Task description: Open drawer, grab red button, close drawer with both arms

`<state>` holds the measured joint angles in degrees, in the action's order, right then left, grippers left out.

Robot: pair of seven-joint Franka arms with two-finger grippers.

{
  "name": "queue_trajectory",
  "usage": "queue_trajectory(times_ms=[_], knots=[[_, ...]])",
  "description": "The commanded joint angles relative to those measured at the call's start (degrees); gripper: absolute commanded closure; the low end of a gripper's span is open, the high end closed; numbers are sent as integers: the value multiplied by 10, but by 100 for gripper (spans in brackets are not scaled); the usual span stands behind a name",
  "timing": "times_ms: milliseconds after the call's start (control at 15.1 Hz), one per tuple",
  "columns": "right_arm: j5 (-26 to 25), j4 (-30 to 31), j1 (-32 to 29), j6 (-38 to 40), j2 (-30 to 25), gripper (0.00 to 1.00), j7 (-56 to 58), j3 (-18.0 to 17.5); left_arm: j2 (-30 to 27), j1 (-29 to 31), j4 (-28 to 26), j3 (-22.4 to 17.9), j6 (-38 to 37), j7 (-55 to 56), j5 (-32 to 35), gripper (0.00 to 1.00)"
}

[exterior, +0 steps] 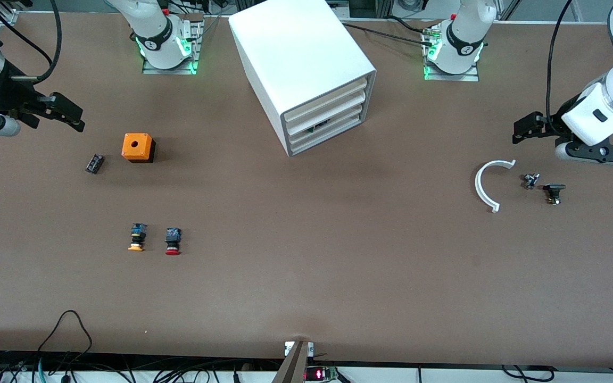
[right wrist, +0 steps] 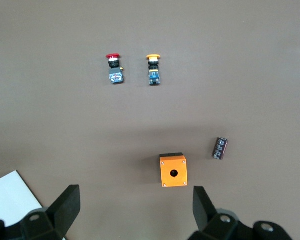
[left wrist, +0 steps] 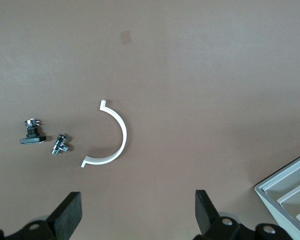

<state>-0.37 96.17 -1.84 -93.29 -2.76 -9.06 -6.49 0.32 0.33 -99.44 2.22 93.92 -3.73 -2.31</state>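
The drawer [exterior: 326,118] sits shut in the white cabinet [exterior: 301,64], one of four stacked fronts, between the two arm bases. The button [exterior: 172,241], red-capped, lies on the table [exterior: 306,298] nearer the front camera, just beside one orange-capped button [exterior: 137,237]. The right gripper [exterior: 67,113] hangs spread wide and empty over the table's right-arm end, near one orange cube [exterior: 138,147] and one small black cylinder [exterior: 94,163]. The left gripper [exterior: 527,129] is likewise wide and empty, hanging over the left-arm end above one white curved bracket [exterior: 485,186], one small metal fitting [exterior: 530,181] and one black part [exterior: 553,192]. Both arms reach outward, wrists tilted down.
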Motion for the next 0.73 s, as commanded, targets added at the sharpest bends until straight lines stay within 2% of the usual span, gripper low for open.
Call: queue_trajectory(times_ms=[0, 664], knots=[[-2, 9, -9, 1, -9, 0, 3, -9, 6, -2, 20, -5, -16, -13, 12, 0], [-1, -14, -8, 3, -9, 0, 5, -8, 4, -2, 31, -6, -35, -14, 12, 0]])
